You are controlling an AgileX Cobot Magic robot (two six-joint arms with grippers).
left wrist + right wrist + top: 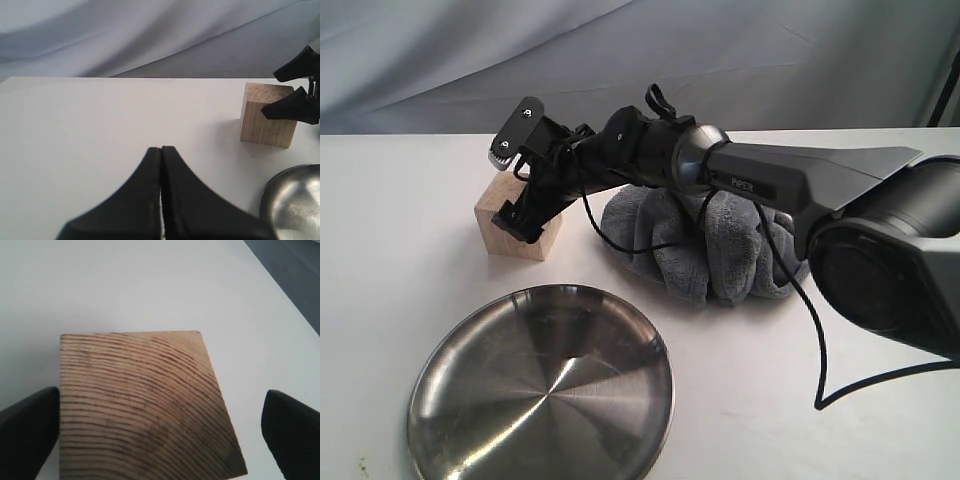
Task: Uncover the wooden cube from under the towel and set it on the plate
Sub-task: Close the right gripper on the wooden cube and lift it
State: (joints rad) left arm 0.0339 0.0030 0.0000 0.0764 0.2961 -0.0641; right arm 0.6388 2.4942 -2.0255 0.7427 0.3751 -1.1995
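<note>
The wooden cube (500, 218) stands uncovered on the white table, left of the towel (710, 245), a grey-blue heap behind my right arm. My right gripper (520, 205) reaches across and straddles the cube, open. In the right wrist view the cube's grained top (145, 405) fills the space inside the gripper (160, 427); one finger (30, 427) sits at its edge, the other (292, 432) stands apart. The steel plate (540, 390) lies empty in front. My left gripper (161, 149) is shut on nothing, low over bare table, with the cube (265, 117) off to its right.
The white table (400, 300) ends at a grey cloth backdrop (620, 60). A black cable (815, 340) hangs from my right arm down to the table right of the plate. The plate's rim (295, 200) shows near the left gripper.
</note>
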